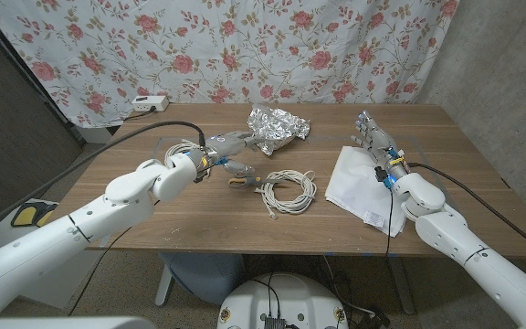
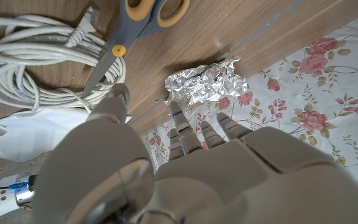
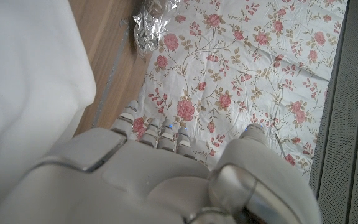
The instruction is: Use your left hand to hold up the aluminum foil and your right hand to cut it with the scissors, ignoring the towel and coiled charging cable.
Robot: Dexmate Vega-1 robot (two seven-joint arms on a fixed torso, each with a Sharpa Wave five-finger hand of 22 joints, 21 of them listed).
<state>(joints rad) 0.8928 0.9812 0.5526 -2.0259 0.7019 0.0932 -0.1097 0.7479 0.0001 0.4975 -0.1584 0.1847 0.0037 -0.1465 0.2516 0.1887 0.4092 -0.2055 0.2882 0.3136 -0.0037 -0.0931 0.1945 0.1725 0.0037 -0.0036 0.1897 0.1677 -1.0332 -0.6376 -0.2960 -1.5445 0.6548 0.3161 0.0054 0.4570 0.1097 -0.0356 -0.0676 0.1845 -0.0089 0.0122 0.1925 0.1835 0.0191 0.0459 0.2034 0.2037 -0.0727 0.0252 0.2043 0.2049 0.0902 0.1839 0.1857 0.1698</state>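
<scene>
While our left hand (image 1: 229, 143) reaches with fingers spread and empty toward the crumpled silver aluminium foil (image 1: 277, 125) at the far middle of the wooden bench (image 1: 199, 215), nothing is gripped yet. Our right hand (image 1: 374, 140) stands open over the white cloth towel (image 1: 359, 178), holding nothing. The grey scissors with yellow-lined handles (image 1: 242, 180) lie just beside the coiled white charging cable (image 1: 288, 190); reaching for them, we risk snagging that cable. A loose pinch could crush or drop the foil.
</scene>
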